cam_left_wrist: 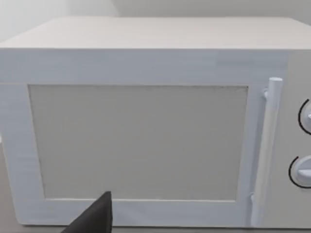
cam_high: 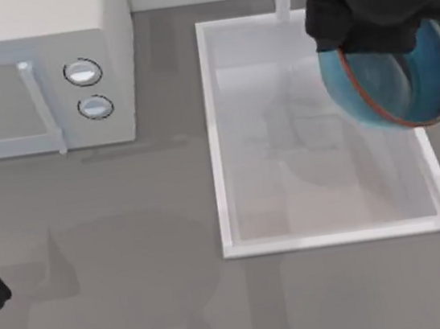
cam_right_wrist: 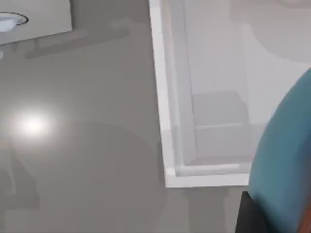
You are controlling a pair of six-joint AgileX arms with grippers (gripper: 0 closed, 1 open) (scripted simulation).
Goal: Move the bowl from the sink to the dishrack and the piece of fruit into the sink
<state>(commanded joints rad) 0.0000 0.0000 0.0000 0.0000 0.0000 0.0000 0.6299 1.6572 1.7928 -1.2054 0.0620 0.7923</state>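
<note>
The grey surface (cam_high: 139,289) carries a white microwave (cam_high: 38,75) at its far left corner, its door, handle and two round knobs facing the near edge. Right of it, toward the far right corner, sits the sink (cam_high: 219,173), a white rectangular basin with a raised rim and a bare floor.

My right arm reaches in from the far right corner, over the sink's far right part. Its end effector (cam_high: 348,30) is clamped on the bowl (cam_high: 399,80), which hangs tilted in the air above the sink's right rim, lifted off the basin floor, with the dark teal inside and reddish rim line turned toward the near edge. In the right wrist view the bowl's blue wall (cam_right_wrist: 286,165) sits close by the camera, with the sink's near left corner (cam_right_wrist: 170,179) to the left of it.

My left arm is parked at the left edge of the surface, facing the microwave door; I cannot tell whether its end effector (cam_left_wrist: 95,218) is apart or together.
</note>
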